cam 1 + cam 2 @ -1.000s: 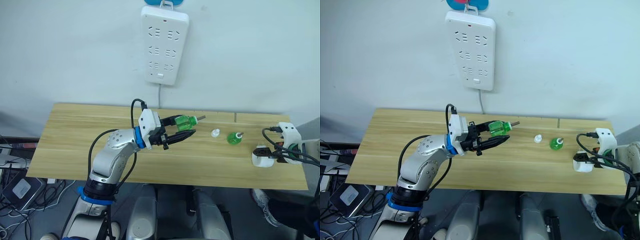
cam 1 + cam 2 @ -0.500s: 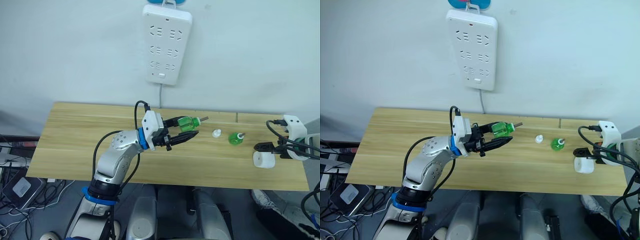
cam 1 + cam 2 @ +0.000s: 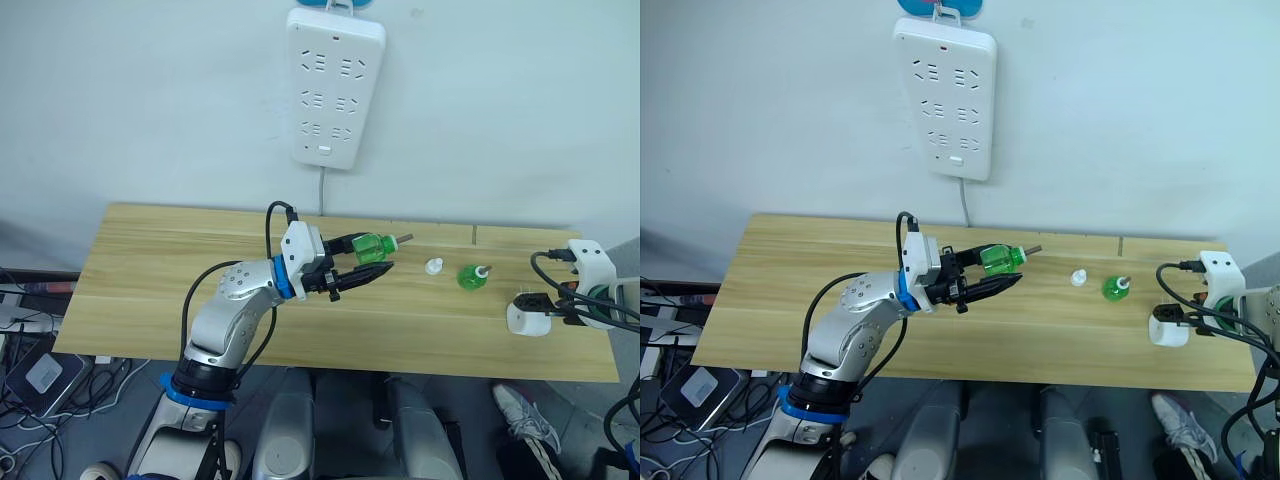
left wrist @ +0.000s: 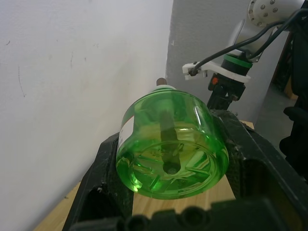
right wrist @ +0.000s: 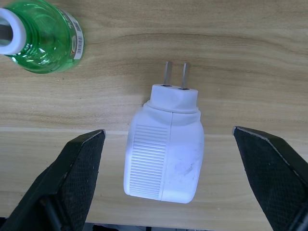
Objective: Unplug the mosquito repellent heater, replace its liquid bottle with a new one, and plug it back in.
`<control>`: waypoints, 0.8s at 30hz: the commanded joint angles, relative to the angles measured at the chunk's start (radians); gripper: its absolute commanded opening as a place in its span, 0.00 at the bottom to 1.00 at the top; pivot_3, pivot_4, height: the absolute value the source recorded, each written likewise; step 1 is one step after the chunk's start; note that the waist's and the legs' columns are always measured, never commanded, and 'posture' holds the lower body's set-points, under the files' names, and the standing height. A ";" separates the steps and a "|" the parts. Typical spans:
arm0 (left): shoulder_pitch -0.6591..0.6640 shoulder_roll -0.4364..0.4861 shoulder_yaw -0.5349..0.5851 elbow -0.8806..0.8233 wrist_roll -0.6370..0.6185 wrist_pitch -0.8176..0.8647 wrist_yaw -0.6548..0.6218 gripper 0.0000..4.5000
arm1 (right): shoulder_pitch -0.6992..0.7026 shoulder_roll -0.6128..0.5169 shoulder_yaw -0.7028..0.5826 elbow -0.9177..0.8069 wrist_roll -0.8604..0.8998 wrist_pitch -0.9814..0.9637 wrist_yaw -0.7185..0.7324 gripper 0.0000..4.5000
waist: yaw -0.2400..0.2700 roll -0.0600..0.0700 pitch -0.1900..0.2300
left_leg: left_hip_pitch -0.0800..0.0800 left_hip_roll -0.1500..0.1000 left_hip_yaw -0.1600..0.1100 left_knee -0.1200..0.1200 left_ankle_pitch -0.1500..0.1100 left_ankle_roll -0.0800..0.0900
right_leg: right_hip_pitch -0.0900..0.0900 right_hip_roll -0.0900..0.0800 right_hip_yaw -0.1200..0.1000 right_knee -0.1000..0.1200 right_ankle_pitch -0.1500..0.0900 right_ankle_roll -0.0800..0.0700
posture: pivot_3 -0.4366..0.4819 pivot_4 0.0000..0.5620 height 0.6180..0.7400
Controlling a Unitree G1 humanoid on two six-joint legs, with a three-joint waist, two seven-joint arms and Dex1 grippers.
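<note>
Lying flat on the wooden table (image 3: 150, 290) between the spread right gripper (image 5: 172, 178) fingers, mosquito repellent heater (image 5: 164, 153): probably light, rigid, slick plastic, best pinched across ribbed sides; left gripper (image 3: 352, 262) clamped on green bottle (image 3: 372, 247).

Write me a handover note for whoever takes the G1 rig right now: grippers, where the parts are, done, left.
Left gripper: shut on a green liquid bottle, held sideways above the table, wick pointing toward the robot's right.
Right gripper: open, fingers either side of the mosquito repellent heater, not touching it.
Heater: unplugged, lying flat near the table's right end, prongs bare, no bottle visibly fitted.
Second green bottle stands upright mid-right; a small white cap lies beside it.
Wall power strip: nothing plugged in.
Done: unplugging.
Left: pick up the heater, fit the held bottle, plug it back in.
</note>
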 commanded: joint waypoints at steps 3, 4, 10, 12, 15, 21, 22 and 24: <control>-0.003 -0.008 -0.007 -0.026 0.001 -0.025 -0.012 0.50 | 0.046 -0.012 -0.032 -0.040 -0.002 0.002 0.028 0.99 | 0.000 0.000 0.000 | 0.000 0.000 0.000 0.000 0.000 0.000 | 0.000 0.000 0.000 0.000 0.000 0.000 | 0.80 0.68 1.00; -0.004 -0.007 -0.008 -0.027 0.001 -0.023 -0.013 0.50 | 0.060 -0.013 -0.030 -0.035 -0.007 -0.014 0.033 0.99 | 0.000 0.000 0.000 | 0.000 0.000 0.000 0.000 0.000 0.000 | 0.000 0.000 0.000 0.000 0.000 0.000 | 0.80 0.68 1.00; -0.010 -0.002 -0.009 -0.026 0.001 -0.019 -0.018 0.50 | 0.095 -0.001 -0.021 0.008 -0.030 -0.091 0.050 0.99 | -0.001 0.000 0.000 | 0.000 0.000 0.000 0.001 0.000 0.000 | 0.000 0.000 0.000 0.000 0.000 0.001 | 0.80 0.69 1.00; -0.012 0.000 -0.008 -0.024 0.001 -0.018 -0.020 0.50 | 0.095 0.010 -0.025 0.020 -0.036 -0.107 0.048 0.99 | -0.003 0.000 0.000 | 0.000 0.000 0.000 0.001 0.000 0.000 | 0.000 0.000 0.000 0.000 0.001 0.001 | 0.80 0.69 1.00; -0.016 0.001 -0.007 -0.022 0.002 -0.016 -0.022 0.50 | 0.093 0.029 -0.035 0.034 -0.034 -0.133 0.051 0.99 | -0.002 0.000 0.000 | 0.000 0.000 0.000 0.001 0.000 0.000 | 0.000 0.000 0.000 0.001 0.001 0.001 | 0.80 0.69 1.00; -0.021 0.004 -0.006 -0.016 0.006 -0.016 -0.031 0.50 | 0.122 0.031 -0.056 0.046 -0.024 -0.139 0.074 0.77 | -0.002 0.000 0.000 | 0.000 0.000 0.000 0.001 0.000 0.000 | 0.000 0.000 0.000 0.000 0.001 0.001 | 0.80 0.69 1.00; -0.021 0.005 -0.006 -0.015 0.006 -0.016 -0.032 0.50 | 0.124 0.032 -0.061 0.046 -0.024 -0.138 0.076 0.69 | -0.002 0.000 0.000 | 0.000 0.000 0.000 0.001 0.000 0.000 | 0.000 0.000 0.000 0.000 0.001 0.001 | 0.80 0.69 1.00; -0.022 0.007 -0.007 -0.013 0.006 -0.017 -0.034 0.50 | 0.126 0.034 -0.076 0.044 -0.018 -0.130 0.078 0.53 | -0.002 0.000 0.000 | 0.000 0.000 0.000 0.001 0.000 0.000 | 0.000 0.000 0.000 0.001 0.001 0.001 | 0.80 0.69 1.00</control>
